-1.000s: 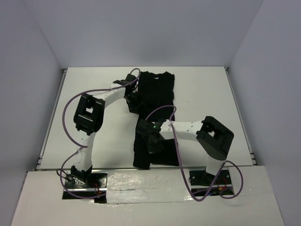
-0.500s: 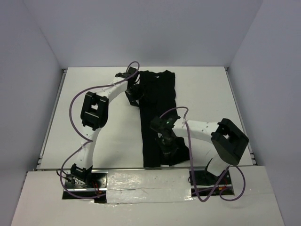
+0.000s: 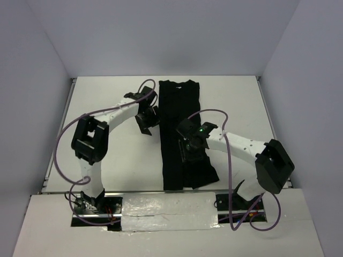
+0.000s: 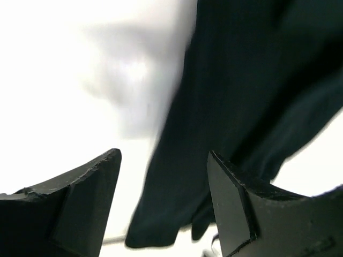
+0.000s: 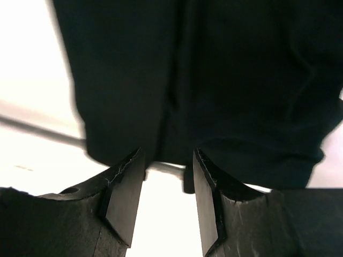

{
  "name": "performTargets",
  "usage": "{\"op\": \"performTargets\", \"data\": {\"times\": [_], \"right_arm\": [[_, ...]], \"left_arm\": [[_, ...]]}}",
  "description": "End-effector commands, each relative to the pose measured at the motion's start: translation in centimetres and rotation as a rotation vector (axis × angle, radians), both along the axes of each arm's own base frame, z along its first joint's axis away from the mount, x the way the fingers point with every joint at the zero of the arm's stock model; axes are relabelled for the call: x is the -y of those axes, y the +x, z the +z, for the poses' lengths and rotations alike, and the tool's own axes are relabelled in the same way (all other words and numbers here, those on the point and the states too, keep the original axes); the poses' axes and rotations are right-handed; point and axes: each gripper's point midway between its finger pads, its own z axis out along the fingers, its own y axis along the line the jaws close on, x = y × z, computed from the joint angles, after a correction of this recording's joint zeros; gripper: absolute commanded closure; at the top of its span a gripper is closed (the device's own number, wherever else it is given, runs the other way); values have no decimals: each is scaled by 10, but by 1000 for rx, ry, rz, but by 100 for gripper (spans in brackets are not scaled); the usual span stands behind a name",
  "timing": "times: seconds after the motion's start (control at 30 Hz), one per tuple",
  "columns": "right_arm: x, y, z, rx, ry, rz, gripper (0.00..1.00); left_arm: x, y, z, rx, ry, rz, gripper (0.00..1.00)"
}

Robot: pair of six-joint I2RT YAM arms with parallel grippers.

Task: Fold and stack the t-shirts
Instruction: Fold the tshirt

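T-shirt on the counter, black, laid out as one long narrow band, and it runs from the near edge right up toward the far side. Start at the near end: the hem sits just short of the counter's front edge, and its right corner flares out wider than the rest of the band.

Just beyond that, over the near half of the cloth, here's the right gripper. Jaws apart, a moderate gap, nothing caught in it. In the wrist view, bright counter and the dark hem show straight through the gap, and neither inner face has cloth on it. Whether the tips brush the fabric below, can't tell from here.

Further up and across to the left: the left gripper, hanging just beside the shirt's left edge, mostly over bare counter. Jaws wide apart, wider than the right pair, and empty. From its own camera the shirt's edge slants away past the gap, blurred, with the cloth clear of both jaws.

Far end: the shirt's top edge lies flat, square to the band, close to the back of the counter, well apart from both grippers.
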Motion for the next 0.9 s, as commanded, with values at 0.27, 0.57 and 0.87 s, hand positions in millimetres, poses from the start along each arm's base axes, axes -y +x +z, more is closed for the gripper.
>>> {"op": "performTargets", "data": {"times": [0.27,0.57,0.87], "right_arm": [[-2,20,-57,-23,-111,12,66],[-9,20,-57,-31,-91,16,93],[-30,21,-19,-20,62,-43,100]], "left_arm": [[19,-70,22,0,-72,-66,24],[17,-78,14,-25,-63,-103,24],[16,-75,9,-25,-43,-105,24]]}}
